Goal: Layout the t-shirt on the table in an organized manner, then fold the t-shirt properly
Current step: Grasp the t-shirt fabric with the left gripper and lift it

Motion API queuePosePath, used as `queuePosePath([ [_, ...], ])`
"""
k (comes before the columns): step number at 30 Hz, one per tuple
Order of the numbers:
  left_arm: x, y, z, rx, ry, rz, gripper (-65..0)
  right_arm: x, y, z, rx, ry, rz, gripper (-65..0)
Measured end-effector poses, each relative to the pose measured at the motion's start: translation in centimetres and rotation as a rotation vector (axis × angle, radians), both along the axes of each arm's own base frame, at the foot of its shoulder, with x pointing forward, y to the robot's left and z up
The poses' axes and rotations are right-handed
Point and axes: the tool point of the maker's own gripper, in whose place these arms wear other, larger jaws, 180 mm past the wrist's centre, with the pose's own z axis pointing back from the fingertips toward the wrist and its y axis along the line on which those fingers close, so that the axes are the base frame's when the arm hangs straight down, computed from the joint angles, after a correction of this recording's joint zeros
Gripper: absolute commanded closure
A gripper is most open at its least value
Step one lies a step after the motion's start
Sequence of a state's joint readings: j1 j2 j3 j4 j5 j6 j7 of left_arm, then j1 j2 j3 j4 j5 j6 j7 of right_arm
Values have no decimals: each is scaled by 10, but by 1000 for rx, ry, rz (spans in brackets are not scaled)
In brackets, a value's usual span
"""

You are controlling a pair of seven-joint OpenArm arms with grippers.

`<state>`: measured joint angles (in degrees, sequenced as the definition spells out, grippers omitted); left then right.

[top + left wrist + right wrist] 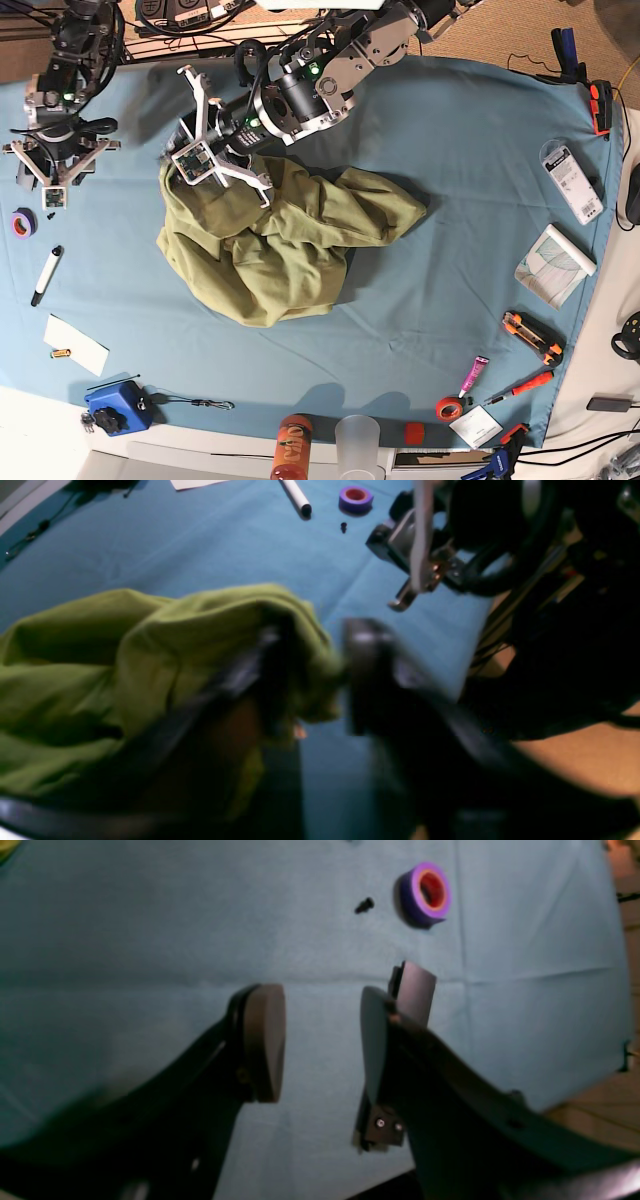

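Note:
The olive t-shirt [280, 240] lies crumpled in a heap left of the middle of the blue table [450, 150]. My left gripper [320, 680] is at the heap's upper left corner. Its jaws stand apart and blurred. A fold of the t-shirt [100, 680] is draped over one finger [265, 670] and bulges into the gap. The other finger [370, 670] is bare. My right gripper [322, 1040] hovers open over bare table [150, 940] at the far left, with nothing between its pads.
A purple tape roll [425, 892] and a small black screw [364, 905] lie just ahead of the right gripper. A white marker [46, 275], paper [77, 345] and a blue box [115, 410] sit at the left. Tools line the right edge [530, 335]; a bottle [292, 450] and cup [358, 440] stand in front.

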<state>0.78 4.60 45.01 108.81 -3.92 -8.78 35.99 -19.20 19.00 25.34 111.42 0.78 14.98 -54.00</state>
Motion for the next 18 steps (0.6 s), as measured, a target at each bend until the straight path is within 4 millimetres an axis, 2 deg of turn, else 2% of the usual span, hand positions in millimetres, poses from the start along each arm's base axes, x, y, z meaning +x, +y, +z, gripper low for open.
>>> queuePosePath([
  [2, 6, 4, -3, 41, -42, 29, -358, 1, 4, -1, 36, -7, 18, -249],
  [6, 29, 22, -8, 112, -83, 172, -361, 5, 19, -5, 95, -2, 87, -249],
  [10, 47, 46, -20, 223, -78, 296, -361, 10, 47, -10, 195, 6, 219, -249],
  [11, 54, 50, -18, 231, -66, 321, -361, 12, 55, -11, 225, 3, 251, -249],
  [14, 85, 63, 15, 141, -120, 427, -361, 14, 76, -11, 307, -7, 334, -249],
  [15, 91, 72, 13, 144, -106, 456, -361, 14, 84, -11, 333, -4, 369, -249],
  [18, 100, 102, -17, 216, -13, 526, -361, 13, 106, -9, 409, -8, 468, -249],
])
